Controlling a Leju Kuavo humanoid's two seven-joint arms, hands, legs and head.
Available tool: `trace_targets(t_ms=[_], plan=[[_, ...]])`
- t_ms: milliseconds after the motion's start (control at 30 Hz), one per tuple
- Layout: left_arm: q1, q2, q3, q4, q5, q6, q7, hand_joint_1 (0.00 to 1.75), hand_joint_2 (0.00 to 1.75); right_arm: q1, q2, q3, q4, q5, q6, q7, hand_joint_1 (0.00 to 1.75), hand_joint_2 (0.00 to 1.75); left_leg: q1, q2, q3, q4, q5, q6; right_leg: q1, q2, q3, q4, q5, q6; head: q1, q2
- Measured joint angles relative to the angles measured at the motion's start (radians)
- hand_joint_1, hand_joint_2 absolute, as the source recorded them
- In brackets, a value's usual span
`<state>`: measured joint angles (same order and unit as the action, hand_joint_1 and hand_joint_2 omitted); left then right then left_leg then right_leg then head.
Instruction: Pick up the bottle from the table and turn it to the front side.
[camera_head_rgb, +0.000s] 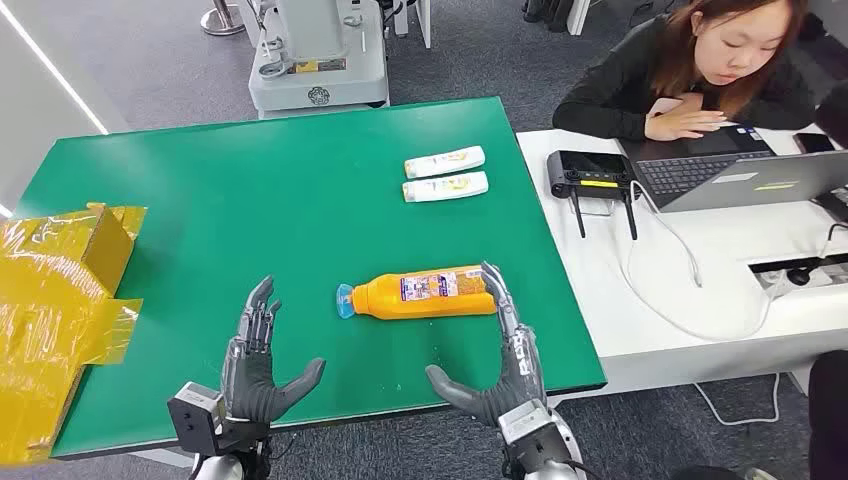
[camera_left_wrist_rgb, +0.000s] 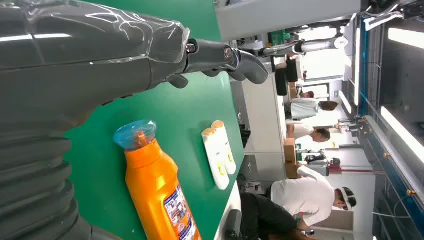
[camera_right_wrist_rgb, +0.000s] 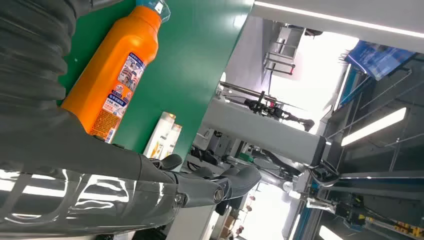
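Two hands: left hand (camera_head_rgb: 258, 362) and right hand (camera_head_rgb: 497, 358) empty, fingers spread.
Bottle (camera_head_rgb: 425, 294): lying by right fingertips.
Risk: round body may roll away when nudged.

Orange bottle (camera_head_rgb: 425, 293) lying on its side on the green table (camera_head_rgb: 250, 200), translucent blue cap pointing toward the robot's left. Printed label faces up. Sits near the table's front edge.

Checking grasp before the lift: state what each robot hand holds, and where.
Nothing held. Left robot hand and right robot hand are open beside the lying orange bottle.
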<state>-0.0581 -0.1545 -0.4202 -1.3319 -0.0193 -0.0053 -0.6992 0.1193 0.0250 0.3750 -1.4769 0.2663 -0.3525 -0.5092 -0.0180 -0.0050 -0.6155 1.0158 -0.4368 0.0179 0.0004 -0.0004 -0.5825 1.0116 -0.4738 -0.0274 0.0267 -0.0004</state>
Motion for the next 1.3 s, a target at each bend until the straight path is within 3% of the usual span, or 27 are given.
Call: trace_targets(t_ms=[333,500,667,900,1033,1300], plan=[[-0.037,-0.012,-0.022,0.031,-0.018,-0.036,0.0,0.0,1.75,-0.041,-0.01,-0.021,0.003,0.254,-0.048,0.096,0.0,1.75,0.0,0.0,0.0,0.0,0.0,0.0,0.0,0.0,0.0,0.0,0.0,0.0,0.0,0.0],[-0.07,-0.036,-0.023,0.066,-0.045,-0.095,0.0,0.0,1.75,-0.137,-0.026,-0.041,0.063,0.519,-0.077,0.239,0.0,1.75,0.0,0.001,0.0,0.001,0.0,0.0,0.0,0.001,0.0,0.0,0.001,0.0,0.0,0.0],[-0.109,-0.056,-0.026,0.112,-0.058,-0.129,0.0,0.0,1.75,-0.281,-0.036,-0.046,0.198,0.631,0.058,0.375,0.0,1.75,0.0,0.001,0.0,0.001,0.001,0.0,0.0,0.001,0.0,0.0,0.002,-0.001,0.0,0.0],[-0.14,-0.063,-0.042,0.156,-0.056,-0.154,0.0,0.0,1.75,-0.468,-0.037,-0.031,0.476,0.561,0.255,0.434,0.0,1.75,0.0,0.001,0.0,0.002,0.002,0.001,0.0,0.002,0.0,0.0,0.002,-0.001,0.0,0.0],[-0.149,-0.061,-0.05,0.168,-0.047,-0.159,0.0,0.0,1.75,-0.552,-0.037,-0.007,0.627,0.538,0.301,0.44,0.0,1.75,0.0,0.0,0.0,0.002,0.002,0.001,0.0,0.001,0.0,0.0,0.002,-0.001,0.0,0.0],[-0.168,-0.06,-0.07,0.181,-0.018,-0.164,0.01,0.0,1.75,-0.709,-0.046,0.103,0.854,0.577,0.47,0.471,0.0,1.75,0.0,0.001,0.0,0.002,0.002,0.001,0.0,0.002,0.0,0.0,0.002,-0.001,0.0,0.0]])
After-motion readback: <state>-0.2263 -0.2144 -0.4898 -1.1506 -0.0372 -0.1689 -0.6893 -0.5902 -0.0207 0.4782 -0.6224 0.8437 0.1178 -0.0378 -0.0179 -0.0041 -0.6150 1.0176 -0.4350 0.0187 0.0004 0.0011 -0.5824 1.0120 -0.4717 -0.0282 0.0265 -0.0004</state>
